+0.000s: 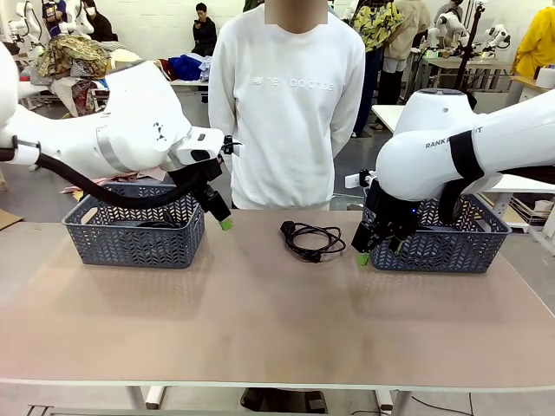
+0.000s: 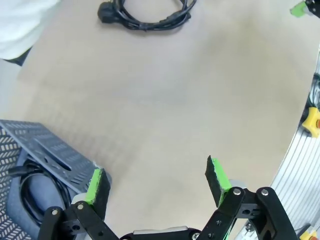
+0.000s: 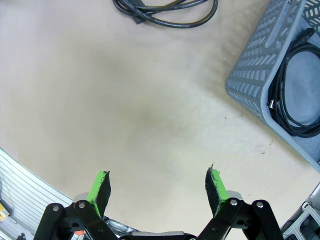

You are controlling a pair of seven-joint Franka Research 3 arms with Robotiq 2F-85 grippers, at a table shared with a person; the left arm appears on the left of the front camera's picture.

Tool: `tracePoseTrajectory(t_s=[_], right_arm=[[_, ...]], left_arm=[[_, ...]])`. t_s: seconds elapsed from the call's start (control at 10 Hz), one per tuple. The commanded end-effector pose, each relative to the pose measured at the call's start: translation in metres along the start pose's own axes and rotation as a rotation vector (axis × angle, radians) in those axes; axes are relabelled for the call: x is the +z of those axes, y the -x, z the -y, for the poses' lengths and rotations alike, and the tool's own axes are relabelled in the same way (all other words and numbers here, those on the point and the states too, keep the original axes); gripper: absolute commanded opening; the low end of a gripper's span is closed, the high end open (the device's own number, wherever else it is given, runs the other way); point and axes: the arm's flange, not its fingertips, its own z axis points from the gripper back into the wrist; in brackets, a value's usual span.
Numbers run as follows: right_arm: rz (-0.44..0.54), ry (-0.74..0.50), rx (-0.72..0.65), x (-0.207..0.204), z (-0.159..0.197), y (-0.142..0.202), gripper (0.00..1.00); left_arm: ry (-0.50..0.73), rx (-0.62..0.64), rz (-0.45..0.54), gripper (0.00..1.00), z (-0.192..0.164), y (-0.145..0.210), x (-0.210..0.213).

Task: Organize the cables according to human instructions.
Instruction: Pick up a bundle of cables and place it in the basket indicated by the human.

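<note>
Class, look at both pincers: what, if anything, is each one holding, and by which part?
Nothing is held. The left pincer and the right pincer are both open and empty; the loose cable lies untouched on the table.

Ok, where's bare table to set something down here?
The near half of the table is bare, as is the stretch between the left basket and the cable. It's tight between the cable and the right pincer by the right basket.

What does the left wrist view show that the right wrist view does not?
Left wrist alone: the left tool, open, by the left basket holding a cord, and a white sleeve. Right wrist alone: both fingers of the right tool, open, and the right basket with its cord. Both: the loose cord on the table.
</note>
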Motion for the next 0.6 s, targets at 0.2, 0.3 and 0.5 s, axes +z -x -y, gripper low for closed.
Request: tracePoseTrajectory(t_s=[0.2, 0.3, 0.5], right_arm=[[0.005, 0.0, 0.0, 0.002, 0.0, 0.0, 1.0], [0.005, 0.0, 0.0, 0.002, 0.0, 0.0, 1.0], [0.005, 0.0, 0.0, 0.002, 0.0, 0.0, 1.0]], left_arm=[[0.011, -0.067, 0.046, 1.0, 0.015, 0.02, 0.005], [-0.017, -0.026, 0.013, 1.0, 0.011, 0.009, 0.003], [-0.017, -0.026, 0.013, 1.0, 0.011, 0.009, 0.003]])
